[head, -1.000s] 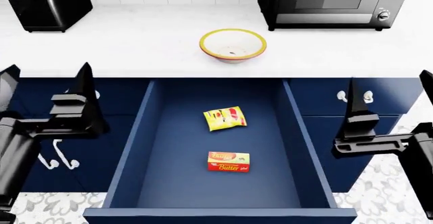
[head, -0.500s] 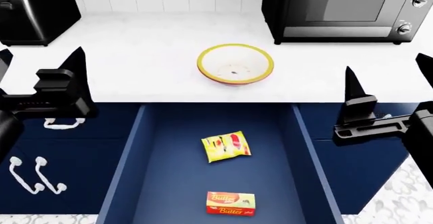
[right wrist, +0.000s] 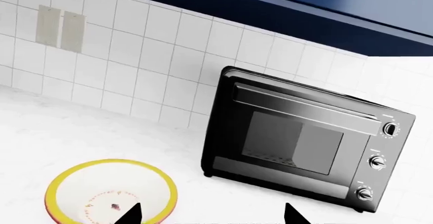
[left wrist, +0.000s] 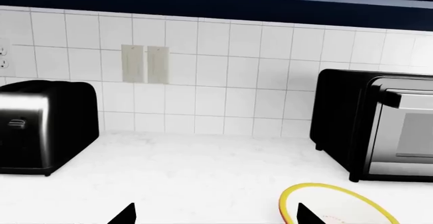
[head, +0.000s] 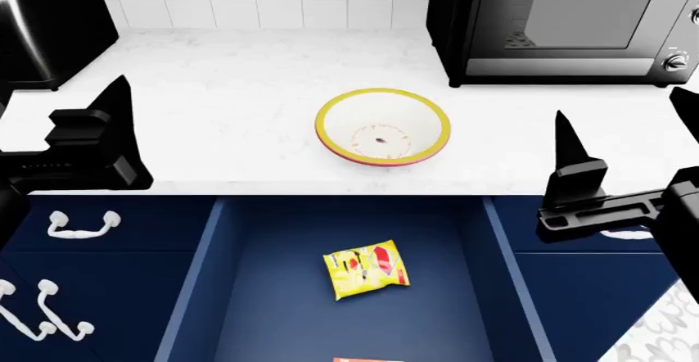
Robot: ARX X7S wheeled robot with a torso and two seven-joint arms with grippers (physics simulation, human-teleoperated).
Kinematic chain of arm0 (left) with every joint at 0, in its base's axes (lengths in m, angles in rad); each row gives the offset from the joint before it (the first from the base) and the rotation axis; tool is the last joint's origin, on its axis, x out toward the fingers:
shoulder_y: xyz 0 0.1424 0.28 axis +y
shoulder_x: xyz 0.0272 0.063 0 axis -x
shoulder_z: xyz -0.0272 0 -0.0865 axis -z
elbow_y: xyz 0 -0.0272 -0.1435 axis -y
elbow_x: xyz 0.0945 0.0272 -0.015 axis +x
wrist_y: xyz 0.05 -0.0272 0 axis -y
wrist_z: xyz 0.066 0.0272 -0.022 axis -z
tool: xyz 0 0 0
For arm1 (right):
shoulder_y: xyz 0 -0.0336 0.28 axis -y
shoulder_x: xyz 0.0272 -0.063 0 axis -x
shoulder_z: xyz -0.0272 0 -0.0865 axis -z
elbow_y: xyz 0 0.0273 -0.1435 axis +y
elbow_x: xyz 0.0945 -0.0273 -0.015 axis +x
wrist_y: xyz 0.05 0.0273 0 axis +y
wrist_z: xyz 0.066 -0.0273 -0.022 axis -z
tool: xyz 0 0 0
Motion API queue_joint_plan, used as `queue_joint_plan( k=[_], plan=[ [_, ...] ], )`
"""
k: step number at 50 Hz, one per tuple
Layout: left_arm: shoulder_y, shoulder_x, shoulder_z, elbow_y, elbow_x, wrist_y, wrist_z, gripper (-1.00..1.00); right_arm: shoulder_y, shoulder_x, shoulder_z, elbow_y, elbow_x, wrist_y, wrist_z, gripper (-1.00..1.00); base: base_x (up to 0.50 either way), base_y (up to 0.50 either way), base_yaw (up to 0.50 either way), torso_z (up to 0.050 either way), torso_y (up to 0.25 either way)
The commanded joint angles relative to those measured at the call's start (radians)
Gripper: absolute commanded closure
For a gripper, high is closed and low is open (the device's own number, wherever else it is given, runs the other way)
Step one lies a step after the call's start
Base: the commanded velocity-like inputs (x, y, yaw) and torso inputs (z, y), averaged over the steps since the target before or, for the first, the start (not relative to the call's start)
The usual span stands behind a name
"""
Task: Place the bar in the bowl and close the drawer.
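Note:
The bowl, white inside with a yellow rim, stands empty on the white counter. Below it the navy drawer is pulled open. Only a red sliver of the butter box shows at the head view's bottom edge, lying on the drawer floor. My left gripper hovers open over the counter's front edge, left of the bowl. My right gripper is open too, right of the bowl. Both wrist views look over the counter: the left gripper sees the bowl's rim, the right gripper the bowl. Neither holds anything.
The bar, a flat yellow packet, lies in the drawer behind the butter box. A black toaster stands at the counter's back left, a black toaster oven at the back right. White handles show on the navy fronts at left.
The head view has risen and moved forward: bowl and counter slid down the picture, and the butter box dropped to the bottom edge. Both grippers rose with it and stayed open.

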Motion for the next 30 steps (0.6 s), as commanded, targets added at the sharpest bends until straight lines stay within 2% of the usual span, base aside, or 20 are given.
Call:
queue_joint_plan(
  k=[1,5,10,16,23,30],
  plan=[
    [0.009,-0.004,-0.006,-0.002,-0.001,0.000,0.002,-1.00,0.067,-0.009,-0.030,0.009,0.052,0.048,-0.002,-1.00,0.00,0.00,0.00,0.000,0.000],
    [0.015,-0.003,-0.007,-0.007,0.004,-0.001,0.007,-1.00,0.228,-0.051,-0.096,0.048,0.147,0.143,0.008,-1.00,0.00,0.00,0.00,0.000,0.000],
    [0.018,-0.006,-0.011,-0.008,0.004,-0.002,0.011,-1.00,0.489,-0.151,-0.224,0.147,0.310,0.295,0.059,-1.00,0.00,0.00,0.00,0.000,0.000],
    [0.021,-0.010,-0.014,-0.014,0.004,-0.005,0.017,-1.00,0.713,-0.265,-0.365,0.295,0.478,0.427,0.074,-1.00,0.00,0.00,0.00,0.000,0.000],
    [-0.009,-0.016,0.001,-0.024,-0.003,-0.021,0.012,-1.00,0.855,-0.394,-0.505,0.480,0.574,0.550,0.033,-1.00,0.00,0.00,0.00,0.000,0.000],
    [-0.018,-0.015,0.011,-0.031,-0.003,-0.030,0.007,-1.00,0.883,-0.504,-0.532,0.584,0.528,0.674,-0.138,-1.00,0.00,0.00,0.00,0.000,0.000]
  ],
)
